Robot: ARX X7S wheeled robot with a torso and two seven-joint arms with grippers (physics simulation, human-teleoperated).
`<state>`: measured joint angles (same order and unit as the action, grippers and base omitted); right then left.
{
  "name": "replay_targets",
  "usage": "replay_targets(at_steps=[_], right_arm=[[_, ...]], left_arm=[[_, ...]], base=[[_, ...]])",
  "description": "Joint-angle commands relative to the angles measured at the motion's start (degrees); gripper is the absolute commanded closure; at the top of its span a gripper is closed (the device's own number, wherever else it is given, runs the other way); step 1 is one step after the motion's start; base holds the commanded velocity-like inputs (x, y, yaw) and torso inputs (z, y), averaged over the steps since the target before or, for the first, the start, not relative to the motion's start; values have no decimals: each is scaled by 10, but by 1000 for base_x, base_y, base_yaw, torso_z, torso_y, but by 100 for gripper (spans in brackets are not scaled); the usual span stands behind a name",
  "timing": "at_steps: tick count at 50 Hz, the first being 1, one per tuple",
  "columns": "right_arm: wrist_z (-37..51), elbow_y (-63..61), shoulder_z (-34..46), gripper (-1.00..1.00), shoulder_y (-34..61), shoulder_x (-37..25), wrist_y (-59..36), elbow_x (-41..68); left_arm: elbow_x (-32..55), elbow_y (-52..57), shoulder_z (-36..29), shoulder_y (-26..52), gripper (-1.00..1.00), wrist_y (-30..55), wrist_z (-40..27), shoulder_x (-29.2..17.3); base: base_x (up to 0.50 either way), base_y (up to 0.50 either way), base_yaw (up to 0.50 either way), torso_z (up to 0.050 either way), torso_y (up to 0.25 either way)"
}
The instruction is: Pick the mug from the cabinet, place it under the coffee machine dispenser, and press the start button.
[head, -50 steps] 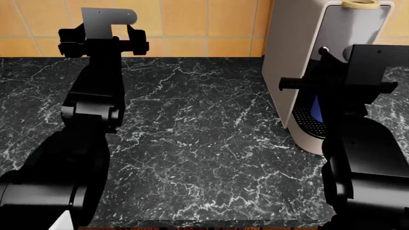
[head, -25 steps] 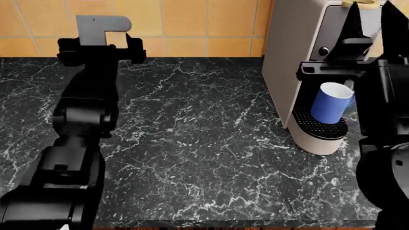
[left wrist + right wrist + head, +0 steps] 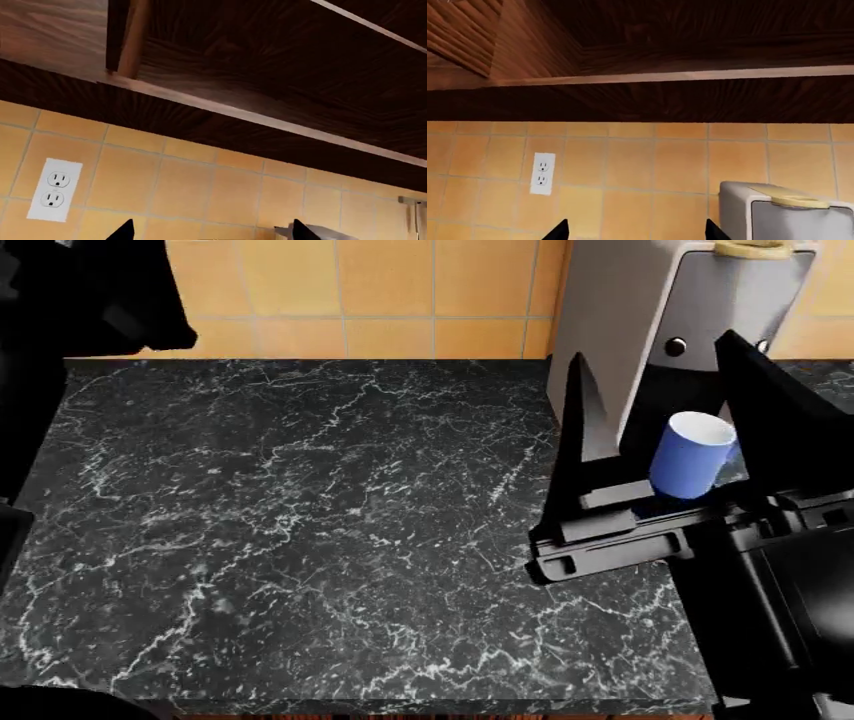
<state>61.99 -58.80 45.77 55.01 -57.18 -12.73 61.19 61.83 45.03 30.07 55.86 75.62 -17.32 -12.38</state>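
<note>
1. Right gripper (image 3: 667, 410): fingers spread wide, empty, tips pointing up toward the wall.
2. Mug (image 3: 690, 455): blue, upright, beyond the right gripper's fingers, touching neither, at the coffee machine dispenser (image 3: 694, 330) front.
3. Countertop (image 3: 334, 530): broad bare stretch beside the right gripper, bounded by tiled wall (image 3: 387, 295).
4. Left gripper (image 3: 210, 232): only fingertips show, spread apart, facing wall outlet (image 3: 55, 190) beneath cabinet (image 3: 267, 75).

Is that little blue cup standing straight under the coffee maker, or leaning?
Standing straight. The mug is upright, its white inside facing up, in front of the coffee machine.
</note>
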Motion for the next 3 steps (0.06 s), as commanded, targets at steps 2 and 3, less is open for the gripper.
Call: replay_targets(at_steps=[2, 3], right_arm=[[43, -8, 76, -100, 26, -37, 62, 17], [44, -8, 77, -100, 27, -37, 63, 17]], left_arm=[[261, 120, 103, -21, -100, 96, -114, -28], [264, 119, 102, -23, -100, 94, -116, -30]], base=[[0, 0, 0, 0, 0], [0, 0, 0, 0, 0]])
